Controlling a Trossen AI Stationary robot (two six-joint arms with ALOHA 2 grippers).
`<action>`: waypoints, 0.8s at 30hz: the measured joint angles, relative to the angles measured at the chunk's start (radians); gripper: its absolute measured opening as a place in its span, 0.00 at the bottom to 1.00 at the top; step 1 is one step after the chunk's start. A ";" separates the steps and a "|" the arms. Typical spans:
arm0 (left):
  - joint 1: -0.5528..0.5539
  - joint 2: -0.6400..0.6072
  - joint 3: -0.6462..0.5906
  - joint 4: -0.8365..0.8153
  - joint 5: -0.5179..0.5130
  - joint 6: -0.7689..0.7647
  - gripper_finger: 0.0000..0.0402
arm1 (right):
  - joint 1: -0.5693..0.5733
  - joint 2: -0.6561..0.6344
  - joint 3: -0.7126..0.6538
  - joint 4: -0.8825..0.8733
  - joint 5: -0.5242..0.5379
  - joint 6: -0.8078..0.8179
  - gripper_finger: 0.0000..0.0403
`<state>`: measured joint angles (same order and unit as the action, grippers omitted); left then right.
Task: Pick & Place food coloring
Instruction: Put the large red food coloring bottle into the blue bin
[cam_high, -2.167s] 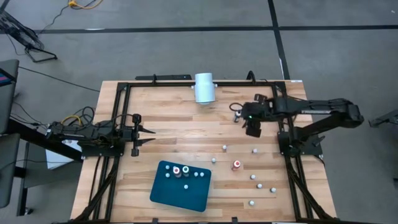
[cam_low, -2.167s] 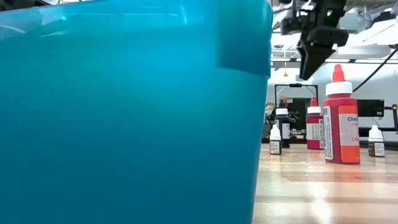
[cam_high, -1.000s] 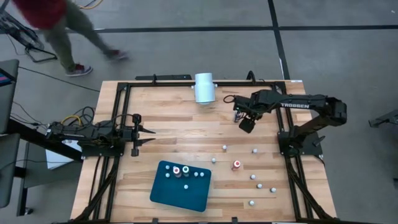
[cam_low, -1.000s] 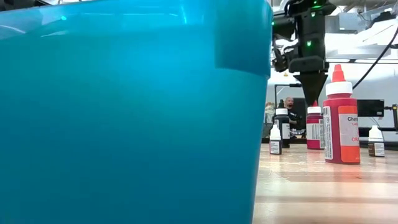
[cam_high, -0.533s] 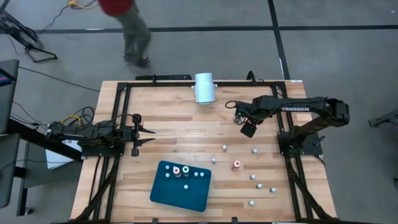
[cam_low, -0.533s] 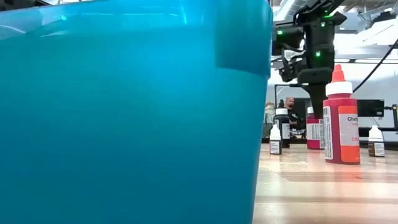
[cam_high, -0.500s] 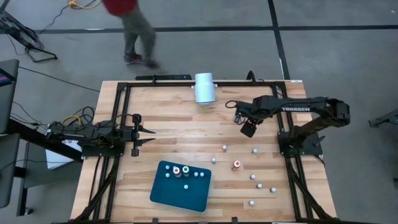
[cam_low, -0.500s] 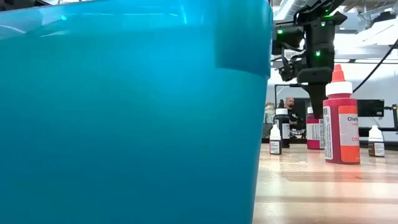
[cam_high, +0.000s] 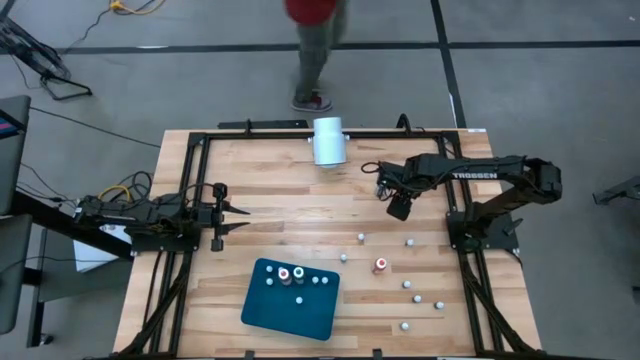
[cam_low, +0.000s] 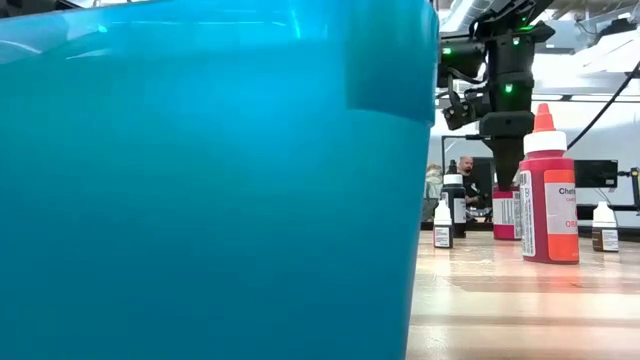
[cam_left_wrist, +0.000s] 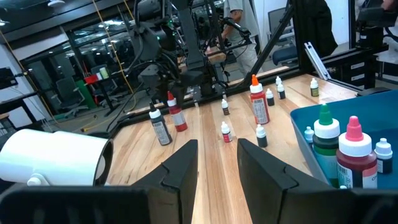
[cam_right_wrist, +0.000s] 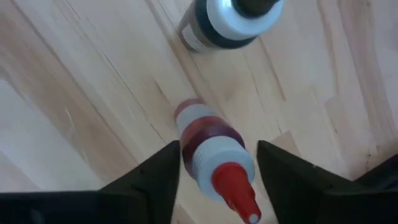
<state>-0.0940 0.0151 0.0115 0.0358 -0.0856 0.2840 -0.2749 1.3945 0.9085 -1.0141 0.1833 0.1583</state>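
While my right pincer (cam_right_wrist: 214, 165) hangs with its fingers (cam_right_wrist: 149, 180) spread apart, a red bottle (cam_right_wrist: 211, 152) with a red tip stands right between them, not yet squeezed. Just past it stands a dark bottle (cam_right_wrist: 227, 22) with a white collar. From above, this pincer (cam_high: 398, 207) sits in the upper right of the frame, over the far part of the wooden table (cam_high: 270, 215).

Lower down in that frame, little white-capped bottles (cam_high: 407, 284) stand scattered on the wood, and one bigger red bottle (cam_high: 380, 265) stands among them. More bottles (cam_high: 290, 275) stand on the dark teal tray (cam_high: 290, 305) at the bottom middle. A white cylinder (cam_high: 328, 140) lies at the top middle, near the table's far edge.

My left pincer (cam_high: 235, 213) waits at the left side, fingers apart and holding nothing.

In the level view, the teal tray wall (cam_low: 200, 180) fills most of the frame and blocks much of the table. To its right the big red bottle (cam_low: 545, 190) shows the letters "Che".

A person (cam_high: 315, 45) in red walks on the floor at the top.
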 joint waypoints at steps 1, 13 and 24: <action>0.000 0.000 0.000 0.000 0.000 0.000 0.26 | 0.000 0.000 0.000 0.003 0.000 -0.001 0.46; 0.000 0.000 0.000 0.000 0.000 0.000 0.26 | 0.014 -0.005 0.003 -0.003 -0.018 -0.002 0.28; 0.000 0.000 0.000 0.000 0.000 0.000 0.26 | 0.054 -0.065 0.027 -0.037 -0.130 -0.062 0.26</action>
<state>-0.0938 0.0151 0.0115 0.0359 -0.0855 0.2840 -0.2209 1.3296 0.9354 -1.0514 0.0535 0.0959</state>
